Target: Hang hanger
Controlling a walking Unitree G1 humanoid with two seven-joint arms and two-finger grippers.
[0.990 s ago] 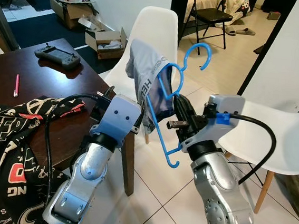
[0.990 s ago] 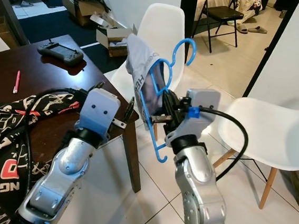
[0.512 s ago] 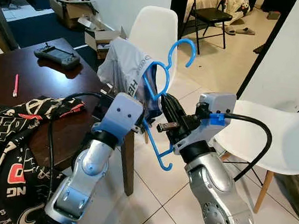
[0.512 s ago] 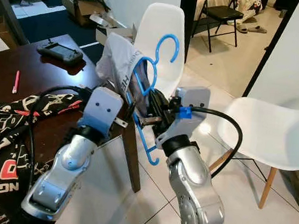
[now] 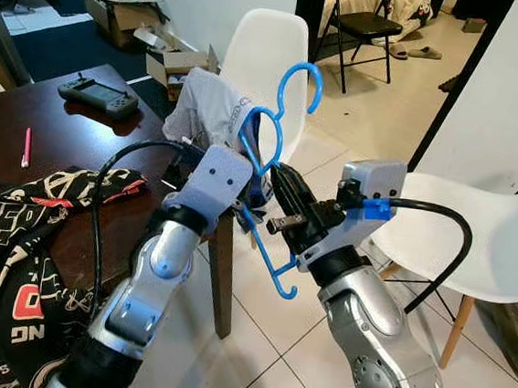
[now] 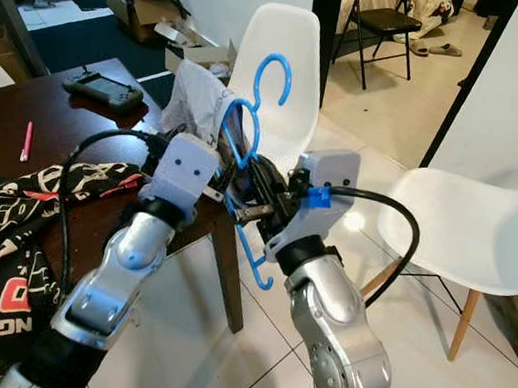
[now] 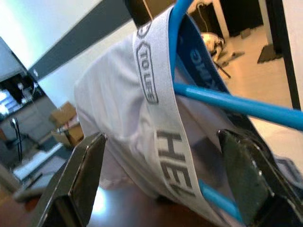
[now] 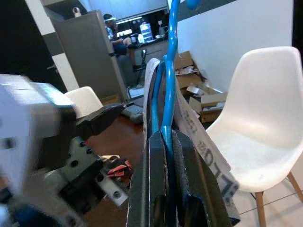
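Right wrist view: the blue plastic hanger (image 8: pixel 166 94), carrying grey underwear with a lettered waistband (image 7: pixel 137 137), is clenched in the right gripper (image 8: pixel 166 142), now farther left beside the dark wooden table (image 5: pixel 62 138). Left gripper (image 7: pixel 161 179), fingers spread, has closed in around the waistband.

I count one hanger (image 5: pixel 278 141), at least four chairs (image 5: pixel 267 62), three boxes (image 5: pixel 184 63), one pen (image 5: pixel 26 147), one controller (image 5: pixel 99 96).

Hanger (image 5: pixel 280 150) glossy blue plastic; underwear (image 5: pixel 214 109) soft grey cloth; table (image 5: pixel 62 138) dark polished wood; chair (image 5: pixel 271 53) smooth white plastic.
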